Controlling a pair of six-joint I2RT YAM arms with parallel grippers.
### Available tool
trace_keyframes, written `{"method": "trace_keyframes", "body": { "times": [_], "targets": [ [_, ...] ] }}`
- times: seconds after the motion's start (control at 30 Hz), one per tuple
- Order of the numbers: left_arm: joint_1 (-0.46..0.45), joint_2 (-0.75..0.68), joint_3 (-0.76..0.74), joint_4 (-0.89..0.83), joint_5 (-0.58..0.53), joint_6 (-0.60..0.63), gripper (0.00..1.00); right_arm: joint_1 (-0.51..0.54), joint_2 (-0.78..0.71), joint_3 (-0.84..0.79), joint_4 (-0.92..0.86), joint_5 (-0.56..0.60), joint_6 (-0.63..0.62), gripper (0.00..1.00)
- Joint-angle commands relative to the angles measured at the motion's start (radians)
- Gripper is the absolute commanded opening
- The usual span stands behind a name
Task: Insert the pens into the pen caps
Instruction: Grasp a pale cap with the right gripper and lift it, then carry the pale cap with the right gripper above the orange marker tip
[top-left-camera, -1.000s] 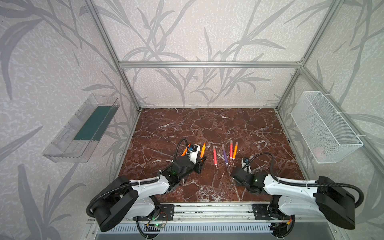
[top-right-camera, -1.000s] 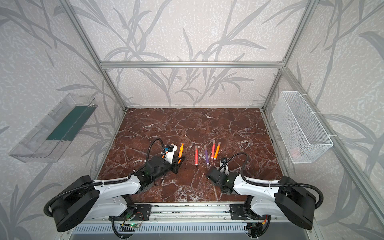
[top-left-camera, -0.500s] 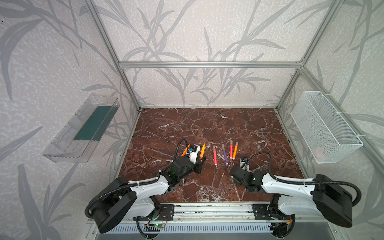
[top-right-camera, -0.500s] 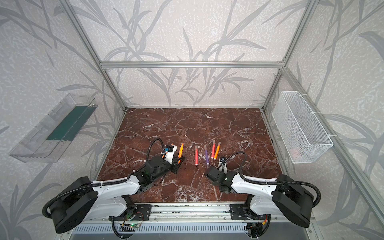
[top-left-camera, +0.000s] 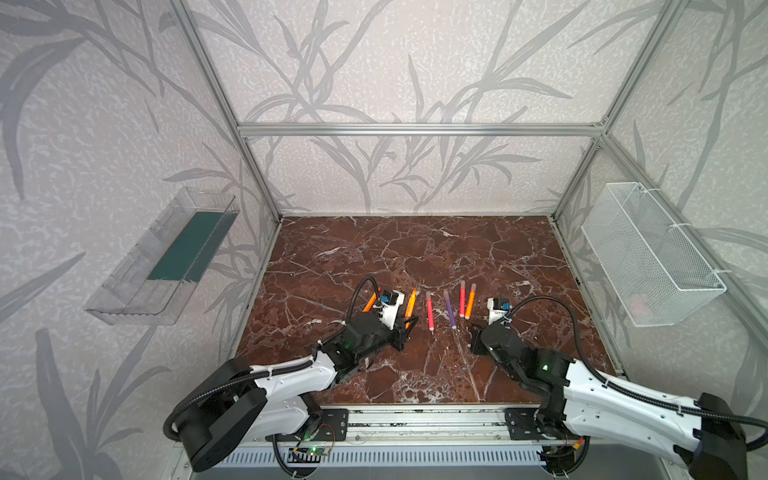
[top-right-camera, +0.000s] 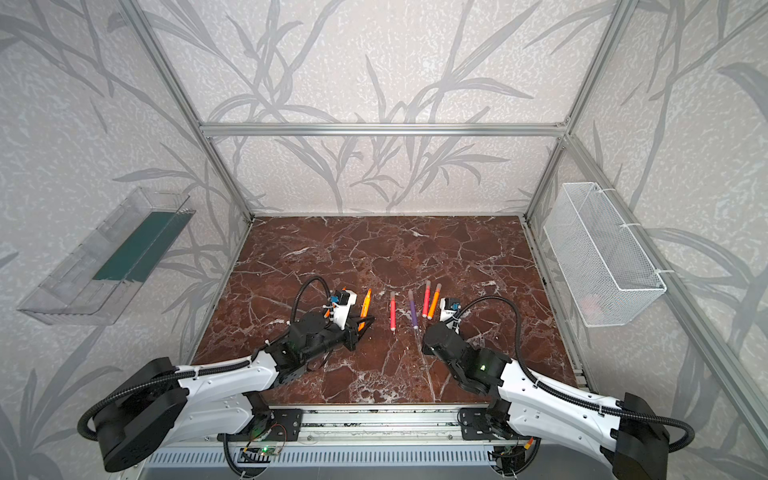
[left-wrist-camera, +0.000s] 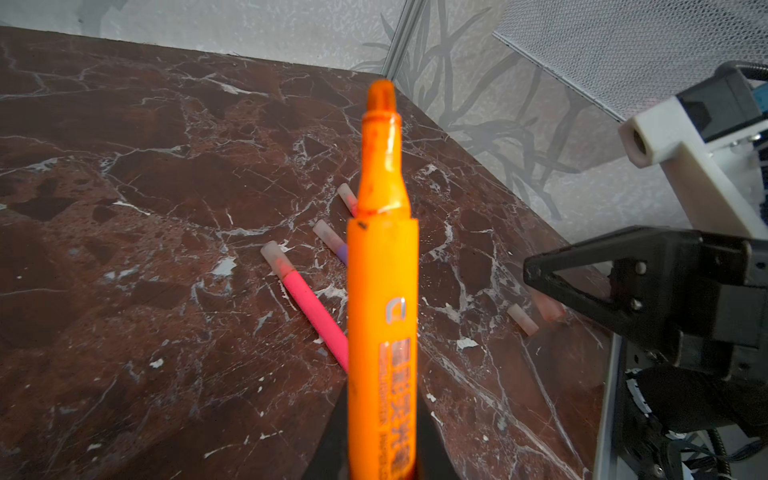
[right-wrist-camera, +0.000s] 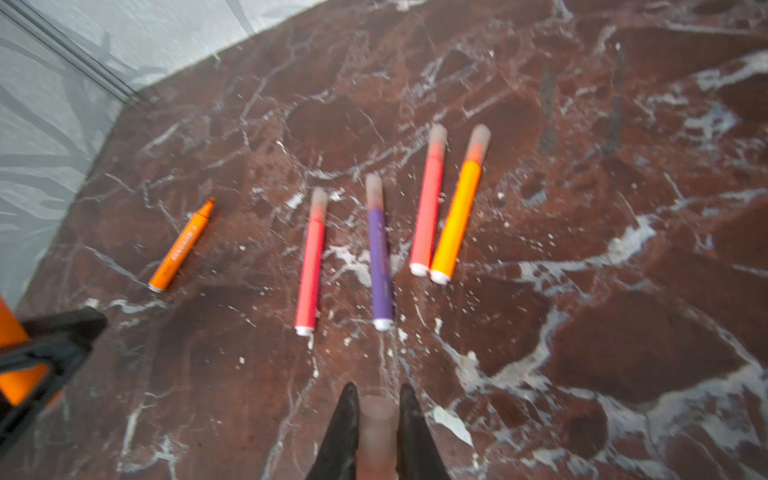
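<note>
An uncapped orange pen (left-wrist-camera: 382, 299) is clamped in the left hand (left-wrist-camera: 380, 457), tip pointing forward, away from it; a clear cap (right-wrist-camera: 376, 436) is pinched in the right hand (right-wrist-camera: 377, 399), off to the left hand's right; the two long axes are judged crossed, not yet in line.

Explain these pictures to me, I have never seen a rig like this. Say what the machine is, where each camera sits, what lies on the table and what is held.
Two robot arms stand at the near edge of a brown marble table; each ends in a gripper. Two pictures look down from two cameras overhead, and two come from cameras on the arms' wrists. Four capped pens lie on the table: a pink-red pen, a purple pen, a second pink-red pen and a capped orange pen. An uncapped orange pen and a loose cap lie there too. The left gripper is shut on a third orange pen, its tip bare. The right gripper is shut on a clear cap.
</note>
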Motion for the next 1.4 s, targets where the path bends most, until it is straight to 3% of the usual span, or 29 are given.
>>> {"method": "trace_keyframes", "body": {
  "times": [0.0, 0.2, 0.37, 0.53, 0.87, 1.37],
  "targets": [
    [-0.013, -0.040, 0.012, 0.012, 0.041, -0.032, 0.00, -0.009, 0.019, 0.054, 0.193, -0.002, -0.081, 0.11],
    [-0.034, -0.060, 0.009, 0.015, 0.078, -0.084, 0.00, -0.009, 0.074, 0.058, 0.444, -0.064, -0.133, 0.12],
    [-0.040, -0.050, 0.023, 0.021, 0.097, -0.100, 0.00, -0.010, 0.115, 0.127, 0.457, -0.112, -0.150, 0.11],
    [-0.047, -0.027, 0.026, 0.047, 0.104, -0.105, 0.00, -0.009, 0.165, 0.124, 0.583, -0.125, -0.146, 0.11],
    [-0.052, -0.032, 0.028, 0.035, 0.086, -0.104, 0.00, -0.009, 0.250, 0.196, 0.607, -0.172, -0.140, 0.10],
    [-0.059, -0.074, 0.005, 0.029, 0.078, -0.107, 0.00, -0.010, 0.402, 0.312, 0.640, -0.135, -0.162, 0.08]
  ]
}}
